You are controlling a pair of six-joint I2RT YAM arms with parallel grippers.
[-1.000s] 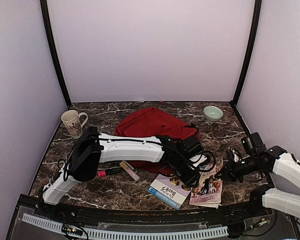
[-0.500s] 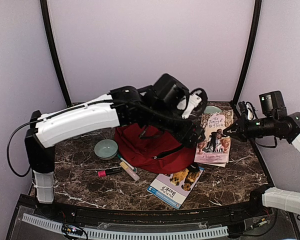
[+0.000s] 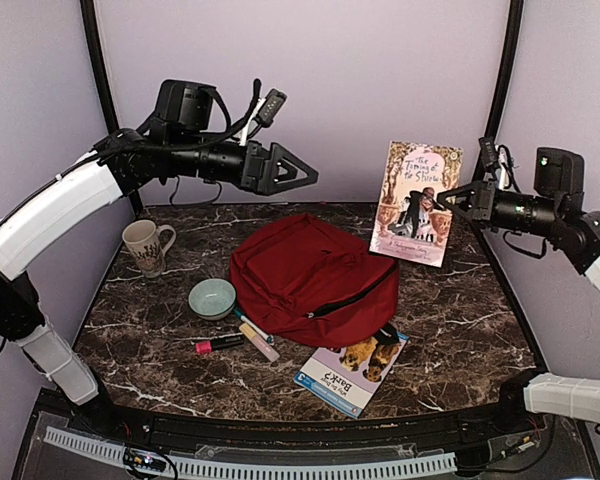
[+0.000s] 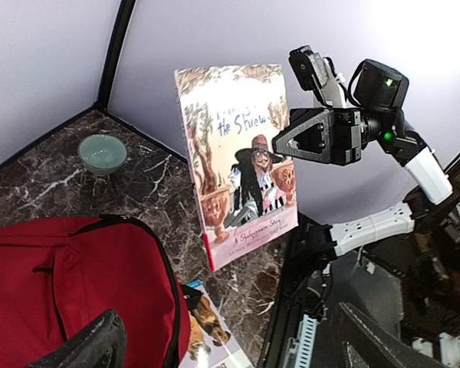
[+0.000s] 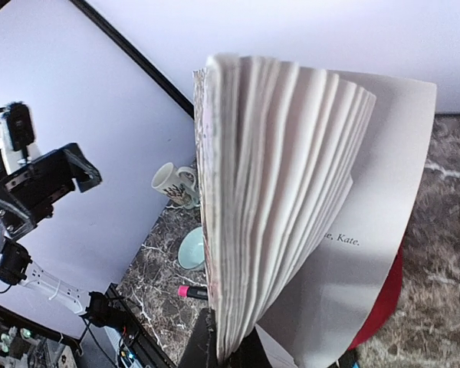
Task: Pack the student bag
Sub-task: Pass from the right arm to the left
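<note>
Dark-red student bag (image 3: 300, 270) lies flat, down and left of the right gripper (image 3: 452, 198), which pinches a paperback (image 3: 416, 205) upright; the left gripper (image 3: 302, 172) hovers above, jaws spread

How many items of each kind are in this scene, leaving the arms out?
student bag: 1
Books: 2, the held book and the flat book
Bowls: 2, the near bowl and the far bowl
mug: 1
Pens and markers: 3, the pink marker, the cream pen and the thin pen
Total: 9
</note>
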